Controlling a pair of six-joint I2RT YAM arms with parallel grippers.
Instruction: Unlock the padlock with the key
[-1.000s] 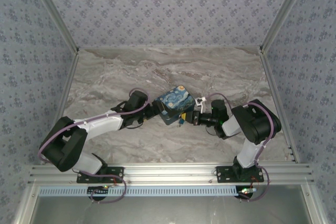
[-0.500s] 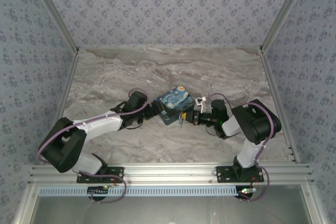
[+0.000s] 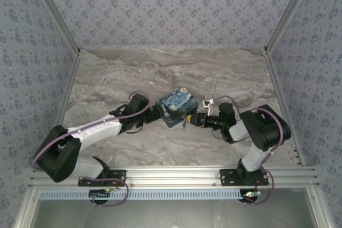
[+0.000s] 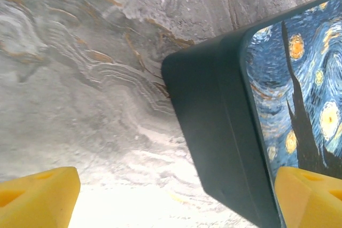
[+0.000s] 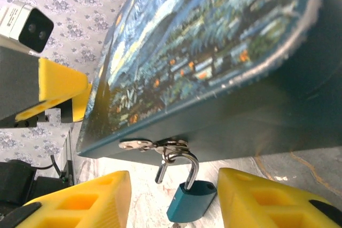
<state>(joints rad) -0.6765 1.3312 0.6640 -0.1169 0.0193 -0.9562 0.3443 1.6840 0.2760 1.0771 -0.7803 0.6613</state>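
Padlock (image 5: 191,201): blue, hanging from box (image 5: 214,41) latch, untouched between the jaws of the right gripper (image 5: 173,188); one shackle leg looks free. Right gripper: just released, jaws parted, so unlocking is probably done. Left gripper (image 4: 176,180): spread wide at box corner.

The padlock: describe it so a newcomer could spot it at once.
Find the box with the blue-and-yellow painting print at the middle of the marble table. From the metal hasp on its dark side wall hangs the padlock: tiny, blue-bodied, with a thin silvery shackle, far smaller than the box.
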